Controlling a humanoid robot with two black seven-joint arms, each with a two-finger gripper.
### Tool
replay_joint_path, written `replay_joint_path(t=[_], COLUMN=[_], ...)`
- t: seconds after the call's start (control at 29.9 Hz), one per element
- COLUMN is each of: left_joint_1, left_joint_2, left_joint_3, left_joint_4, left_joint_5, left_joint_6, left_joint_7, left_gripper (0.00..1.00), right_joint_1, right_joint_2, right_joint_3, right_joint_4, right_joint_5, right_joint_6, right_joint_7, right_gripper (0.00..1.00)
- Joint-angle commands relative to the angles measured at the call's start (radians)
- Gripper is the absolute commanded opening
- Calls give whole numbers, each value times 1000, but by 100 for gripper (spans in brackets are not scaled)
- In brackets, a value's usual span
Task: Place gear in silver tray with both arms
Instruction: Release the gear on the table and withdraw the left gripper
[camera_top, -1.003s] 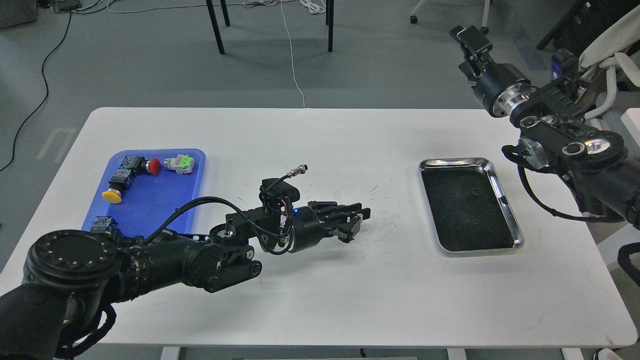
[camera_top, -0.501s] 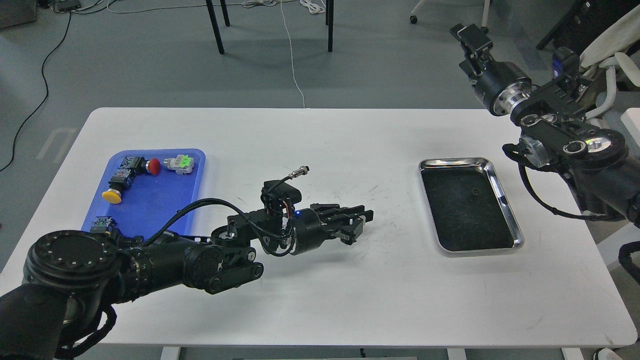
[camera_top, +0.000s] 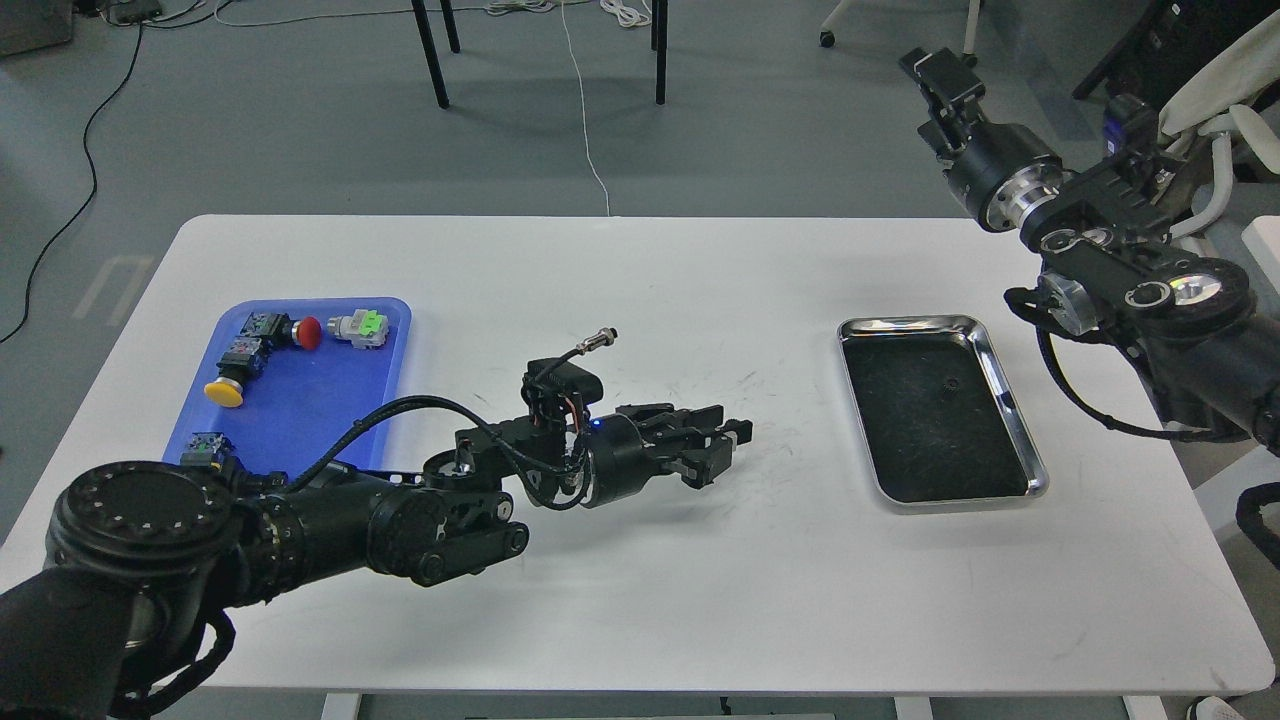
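Right arm (camera_top: 1150, 300) cut off by edge (right side), gear (camera_top: 947, 379) too small

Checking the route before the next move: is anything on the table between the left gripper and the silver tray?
Nothing visible. Only bare white table lies between the left gripper and the silver tray; a small dark gear-like piece already sits on its floor.
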Motion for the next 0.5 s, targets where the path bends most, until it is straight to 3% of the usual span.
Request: replay_joint_path(t=[0.0,0.3,0.47], left_joint_1=[-10,-82,-133], left_joint_2=[0,0,170], left_joint_3=[-59,-249,-348], left_joint_4=[0,0,1], left_joint_5=[-20,-222,-391], left_joint_6=[-5,-101,-195], left_joint_7=[0,0,0], left_gripper=[48,57,60], right_joint_1=[0,86,126], right_joint_2=[0,0,0], right_joint_3=[-2,-146,-167], right_joint_4=[3,14,40], right_joint_5=[-2,12,12], right_joint_6=[0,35,58], right_joint_7=[0,-14,-20], right_gripper=[95,95,95])
